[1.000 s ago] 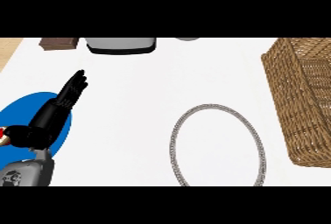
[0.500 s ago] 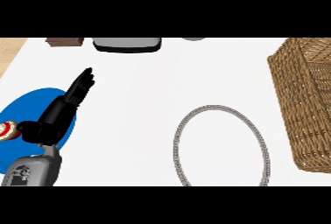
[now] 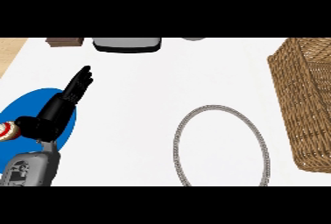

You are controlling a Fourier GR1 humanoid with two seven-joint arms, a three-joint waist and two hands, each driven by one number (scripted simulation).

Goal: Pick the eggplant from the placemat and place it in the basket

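At the left of the white surface (image 3: 149,87), the left robot hand (image 3: 65,103) lies over a blue placemat (image 3: 26,107), its fingers (image 3: 81,81) straight and stretched away from the robot, holding nothing. Its thumb points left toward a small red-and-white object (image 3: 6,130) that is cut by the left edge and too little of it shows to name. The eggplant cannot be made out anywhere; the forearm and hand hide part of the placemat. A wicker basket (image 3: 304,100) stands at the right, cut off by the edge, its inside partly showing. A ring of grey cord or chain (image 3: 220,146) lies just beside it, its lower end cut off. Along the far edge sit a grey appliance (image 3: 127,43) and a brown block (image 3: 65,42), both partly cut off. The right robot hand does not show.
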